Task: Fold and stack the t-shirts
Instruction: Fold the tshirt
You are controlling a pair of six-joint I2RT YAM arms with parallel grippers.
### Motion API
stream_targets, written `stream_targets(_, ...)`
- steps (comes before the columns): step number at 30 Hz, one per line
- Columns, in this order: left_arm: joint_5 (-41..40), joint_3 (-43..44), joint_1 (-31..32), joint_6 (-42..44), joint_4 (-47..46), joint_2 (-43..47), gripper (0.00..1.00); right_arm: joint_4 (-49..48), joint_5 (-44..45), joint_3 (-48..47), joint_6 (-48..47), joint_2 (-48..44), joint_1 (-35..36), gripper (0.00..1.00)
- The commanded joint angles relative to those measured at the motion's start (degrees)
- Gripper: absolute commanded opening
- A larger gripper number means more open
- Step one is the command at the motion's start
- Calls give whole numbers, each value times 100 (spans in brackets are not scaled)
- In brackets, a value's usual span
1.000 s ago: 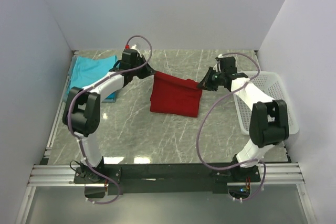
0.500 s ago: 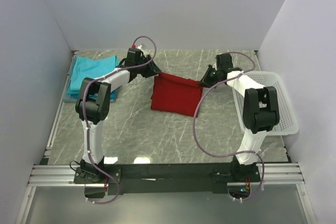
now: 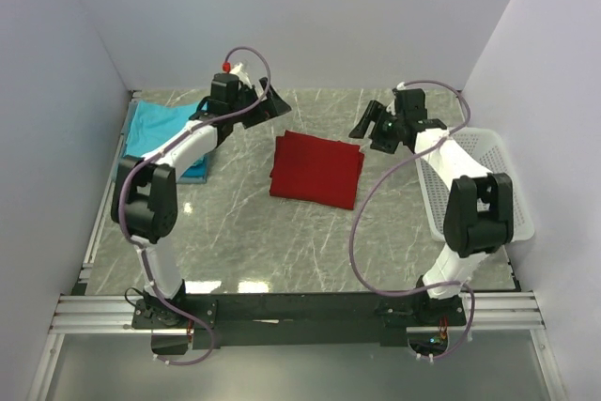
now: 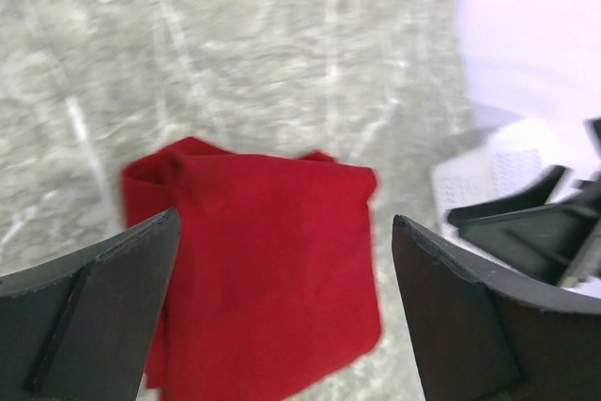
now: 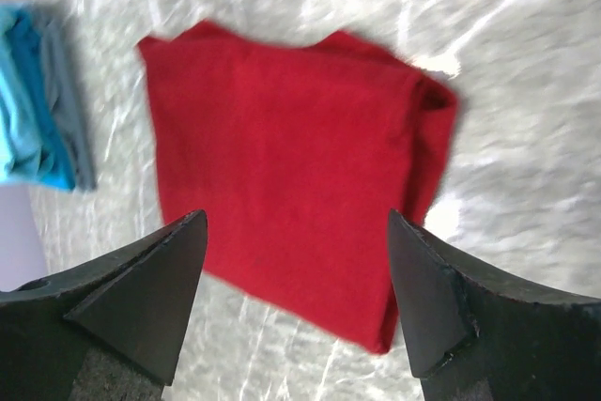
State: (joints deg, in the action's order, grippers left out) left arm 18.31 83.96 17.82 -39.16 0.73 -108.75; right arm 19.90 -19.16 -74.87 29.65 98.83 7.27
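Red t-shirt (image 3: 316,169) lies folded below, between left gripper (image 3: 270,105) and right gripper (image 3: 364,124); both spread, empty. Fold judged done. Next: grasp, stack onto teal t-shirts (image 3: 160,129) left of left gripper.

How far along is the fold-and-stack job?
Done: the red t-shirt lies folded flat in the middle, and the teal t-shirts sit stacked at the far left. In hand: nothing; the left end effector and right end effector are open, off the cloth. Left: moving the red one onto the teal stack.
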Motion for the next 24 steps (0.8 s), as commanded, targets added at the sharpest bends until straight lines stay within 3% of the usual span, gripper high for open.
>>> stream_targets(1, 515, -231, 98, 189, -257, 293, 99, -416, -176, 367, -91, -408, 309, 83)
stream_targets(7, 743, -240, 581, 172, -353, -198, 100, -733, -369, 483, 67, 29, 600, 83)
stream_targets(15, 1184, -714, 617, -312, -662, -744, 99, -969, -440, 481, 173, 1077, 635, 83)
stream_targets(24, 930, -1997, 626, -409, -1049, -315, 99, -1217, -405, 1123, 182, 1236, 855, 83)
